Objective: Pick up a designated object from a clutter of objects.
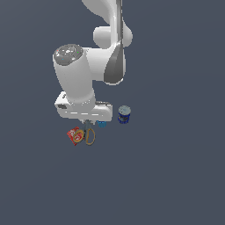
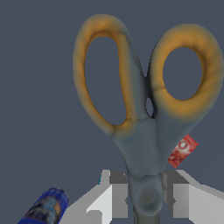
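**Gripper closed on scissors at the pivot**

I see the gripper [image 2: 146,199] clamped on the scissors [image 2: 144,109], fingers [image 2: 118,194] pressed against both sides just below the orange loops. Landmark: scissors. Red packet [image 1: 75,136] touches or overlaps the loops on the exterior view's left. Small blue cup [image 1: 102,124] is just beside them, half hidden under the hand; contents not visible. Blue-and-white can [image 1: 124,114] stands upright further right, apart. Label text is unreadable.
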You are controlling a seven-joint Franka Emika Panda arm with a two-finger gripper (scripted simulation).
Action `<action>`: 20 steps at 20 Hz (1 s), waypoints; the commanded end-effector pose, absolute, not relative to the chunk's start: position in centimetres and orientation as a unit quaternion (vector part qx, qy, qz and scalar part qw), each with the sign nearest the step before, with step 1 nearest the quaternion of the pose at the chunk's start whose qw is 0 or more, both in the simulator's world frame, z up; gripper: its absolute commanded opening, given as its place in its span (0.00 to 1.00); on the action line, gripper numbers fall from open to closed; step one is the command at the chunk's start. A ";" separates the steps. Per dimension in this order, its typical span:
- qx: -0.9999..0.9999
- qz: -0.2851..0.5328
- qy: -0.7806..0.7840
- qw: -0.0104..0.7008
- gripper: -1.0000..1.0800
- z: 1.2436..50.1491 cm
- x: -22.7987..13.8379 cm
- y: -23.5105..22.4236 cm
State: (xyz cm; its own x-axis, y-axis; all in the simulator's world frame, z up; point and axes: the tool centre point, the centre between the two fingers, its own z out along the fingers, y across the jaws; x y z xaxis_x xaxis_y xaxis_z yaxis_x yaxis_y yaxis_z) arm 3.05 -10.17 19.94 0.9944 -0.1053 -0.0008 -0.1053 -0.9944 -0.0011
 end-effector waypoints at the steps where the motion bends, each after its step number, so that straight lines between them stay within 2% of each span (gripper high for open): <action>1: -0.999 0.000 0.053 0.001 0.00 22.7 2.1 -10.7; 12: -0.999 0.000 0.053 0.001 0.00 34.3 -1.8 -13.1; 20: -0.999 0.000 0.053 0.000 0.00 40.0 -3.5 -14.3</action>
State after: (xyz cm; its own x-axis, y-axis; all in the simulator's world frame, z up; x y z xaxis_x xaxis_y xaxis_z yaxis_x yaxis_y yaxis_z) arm -3.21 -14.15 39.06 0.9944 -0.1055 0.0007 -0.1055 -0.9944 -0.0008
